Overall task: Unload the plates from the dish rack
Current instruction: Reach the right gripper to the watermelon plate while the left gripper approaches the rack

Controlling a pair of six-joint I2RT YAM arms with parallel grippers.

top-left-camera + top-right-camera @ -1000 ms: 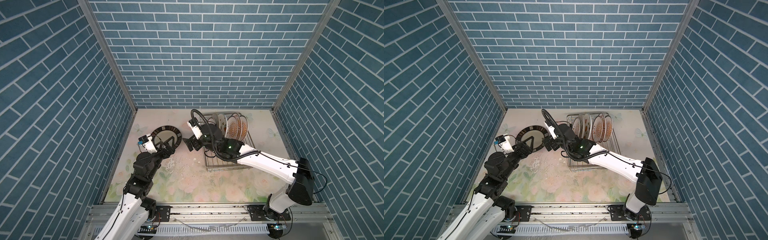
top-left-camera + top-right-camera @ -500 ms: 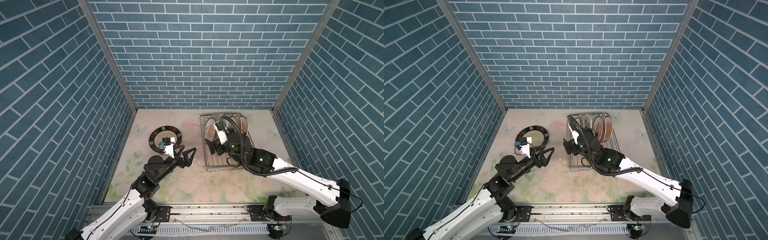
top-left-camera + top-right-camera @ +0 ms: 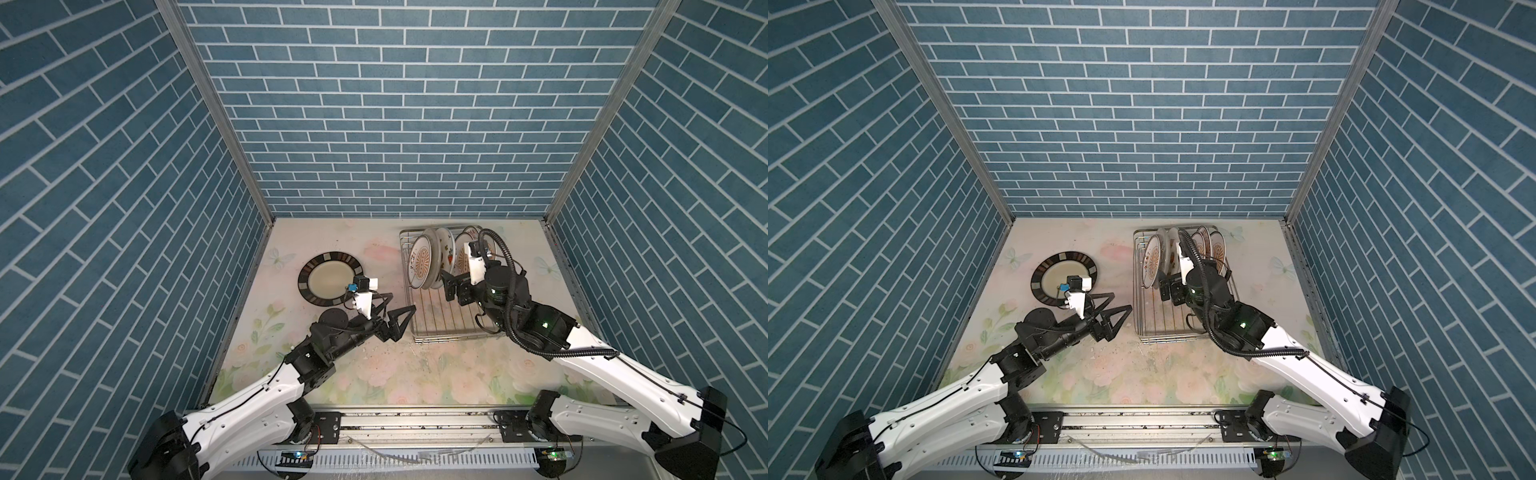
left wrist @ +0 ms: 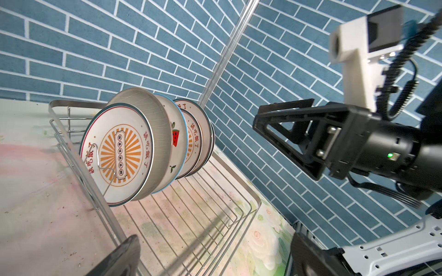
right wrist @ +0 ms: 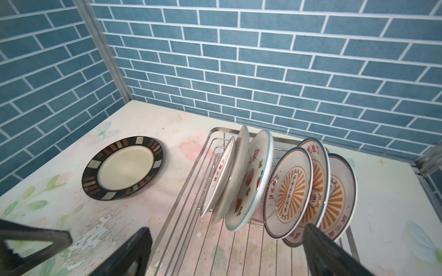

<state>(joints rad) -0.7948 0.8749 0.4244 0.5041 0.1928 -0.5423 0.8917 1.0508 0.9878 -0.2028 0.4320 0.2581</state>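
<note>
**Both grippers empty; one plate on the table, six in the rack**

The right gripper (image 3: 454,289) hangs with its jaws spread wide and nothing between them. It is over the bare wire floor of the dish rack (image 3: 432,338), just in front of the standing plates (image 3: 424,266). Its fingers point at the row. I cannot tell whether they touch a rim.

The left gripper (image 3: 402,302) is just as wide apart and just as empty. It is held above the table (image 3: 374,365), just beside the rack's left side near the front corner, with its tips toward the wire.

Six plates stand tilted on edge in the back half of the rack. Three sunburst plates (image 5: 287,193) sit close together at the right end of the row. Next come the watermelon plate (image 5: 251,181), a plain-backed plate (image 5: 239,167) leaning by it, and one last sunburst plate (image 5: 218,179) at the left end.

The dark-rimmed plate (image 3: 324,278) lies flat on the table left of the rack, apart from it.
</note>
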